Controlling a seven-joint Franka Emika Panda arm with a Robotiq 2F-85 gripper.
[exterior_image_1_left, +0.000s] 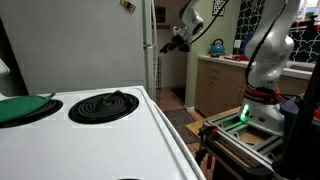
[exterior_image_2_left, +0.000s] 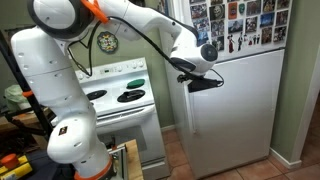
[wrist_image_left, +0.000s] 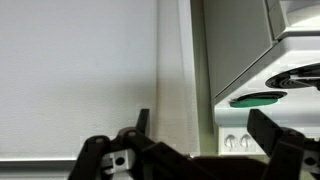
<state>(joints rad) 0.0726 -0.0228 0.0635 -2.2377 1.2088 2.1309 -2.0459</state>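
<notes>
- While it hangs close to the tall white refrigerator (exterior_image_2_left: 240, 115), the black gripper (exterior_image_2_left: 213, 84) stands wide, holding nothing.
- Its fingers (wrist_image_left: 268, 135) frame the refrigerator's door edge.
- Beside the refrigerator stands a white coil-burner stove (exterior_image_2_left: 125, 95).

From where I stood, the white stovetop (exterior_image_1_left: 150, 140) filled the foreground. Its black coil burner (exterior_image_1_left: 103, 105) had something dark and flat on it, and a green, lid-like thing (exterior_image_1_left: 22, 108) lay over the burner beside it at the left edge. Behind the stove rose the pale side of the refrigerator (exterior_image_1_left: 85, 45). The white arm (exterior_image_1_left: 268, 45) reached across from its base on a metal-framed cart (exterior_image_1_left: 240, 138), where a green light (exterior_image_1_left: 243, 112) glowed. Its dark gripper (exterior_image_1_left: 178, 40) hung high up, just beside the refrigerator's front edge; whether it touched, I couldn't tell. Farther back, a teal kettle (exterior_image_1_left: 216, 46) sat on the counter (exterior_image_1_left: 225, 62) above pale cabinets.
</notes>
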